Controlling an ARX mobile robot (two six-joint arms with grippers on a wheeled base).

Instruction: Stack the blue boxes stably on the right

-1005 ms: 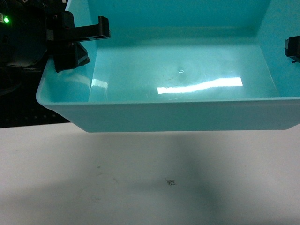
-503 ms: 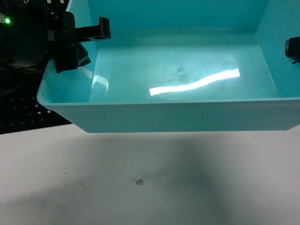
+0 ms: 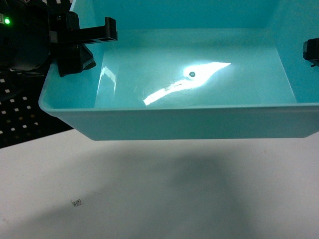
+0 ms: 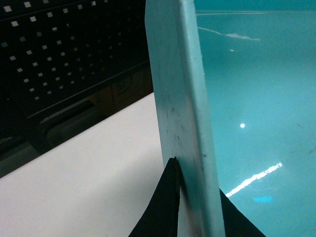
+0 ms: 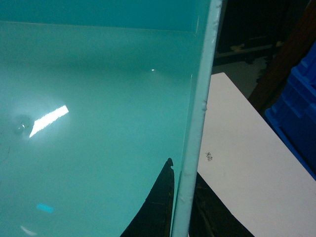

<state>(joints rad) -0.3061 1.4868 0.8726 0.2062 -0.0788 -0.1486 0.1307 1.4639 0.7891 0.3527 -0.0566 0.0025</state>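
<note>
One light turquoise blue box [image 3: 199, 122] hangs above the white table [image 3: 149, 199], empty, its open top facing me. My left gripper [image 3: 70, 57] is shut on the box's left rim; in the left wrist view the gripper [image 4: 197, 210] has one black finger [image 4: 165, 207] outside the wall and one inside. My right gripper [image 3: 311, 52] shows only at the right edge of the head view. In the right wrist view that gripper [image 5: 183, 210] pinches the right rim of the box [image 5: 98, 123] between its fingers [image 5: 160, 207].
A black perforated panel [image 3: 20, 114] stands behind the table on the left, also in the left wrist view [image 4: 64, 59]. A dark blue crate [image 5: 298, 113] sits beyond the table's right edge. A small dark mark [image 3: 76, 202] lies on the table.
The mark on the table has slid left beneath the box and the perforated panel has come into view at left. The box and both grippers hold the same place in view.
</note>
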